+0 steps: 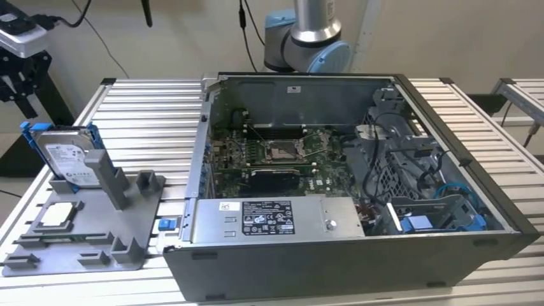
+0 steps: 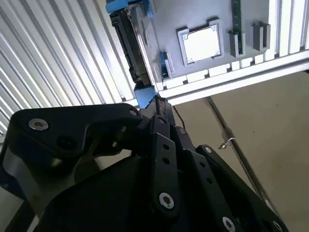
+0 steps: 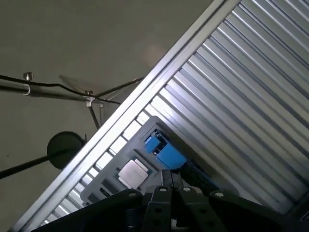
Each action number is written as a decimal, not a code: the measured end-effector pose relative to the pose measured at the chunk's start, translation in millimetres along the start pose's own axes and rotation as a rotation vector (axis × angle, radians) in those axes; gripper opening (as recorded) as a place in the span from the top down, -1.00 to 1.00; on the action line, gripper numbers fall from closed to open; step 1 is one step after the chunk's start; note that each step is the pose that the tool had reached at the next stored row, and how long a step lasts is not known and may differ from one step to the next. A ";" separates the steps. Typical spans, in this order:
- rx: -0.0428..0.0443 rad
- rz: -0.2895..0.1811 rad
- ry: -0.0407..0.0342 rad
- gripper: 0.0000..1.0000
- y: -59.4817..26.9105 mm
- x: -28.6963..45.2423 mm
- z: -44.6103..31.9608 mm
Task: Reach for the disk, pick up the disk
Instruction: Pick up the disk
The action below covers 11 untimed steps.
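Note:
The disk (image 1: 66,156) stands upright on its edge in a slot of the grey fixture (image 1: 81,239), at the exterior view's left. It is silver-grey with a white label and a bright blue frame. My gripper (image 1: 15,80) hangs above and beyond it, near the table's far left corner, apart from the disk. In the second wrist view the disk (image 2: 131,46) is seen edge-on just past the black gripper (image 2: 152,108). The first wrist view catches the disk's blue frame (image 3: 161,151) beyond the gripper (image 3: 169,182).
A square processor chip (image 1: 58,215) lies flat on the fixture near the disk, also the chip (image 2: 200,43) in the second wrist view. An open computer case (image 1: 340,191) fills the table's middle and right. A small blue bracket (image 1: 167,224) sits by the case. The ribbed table top (image 1: 144,121) lies between.

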<state>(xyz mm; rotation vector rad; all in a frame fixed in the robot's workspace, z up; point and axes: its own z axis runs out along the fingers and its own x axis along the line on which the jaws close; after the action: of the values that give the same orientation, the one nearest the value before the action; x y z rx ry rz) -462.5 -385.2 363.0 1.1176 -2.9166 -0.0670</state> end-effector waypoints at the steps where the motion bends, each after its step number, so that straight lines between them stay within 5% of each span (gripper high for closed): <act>1: 0.0001 -0.018 0.0009 1.00 0.0 0.0 0.0; 11: 0.0006 -0.197 0.0095 1.00 0.1 -0.1 0.0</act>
<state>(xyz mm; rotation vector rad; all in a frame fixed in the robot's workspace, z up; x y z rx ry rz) -462.5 -385.0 363.0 1.3977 -2.7884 -0.0631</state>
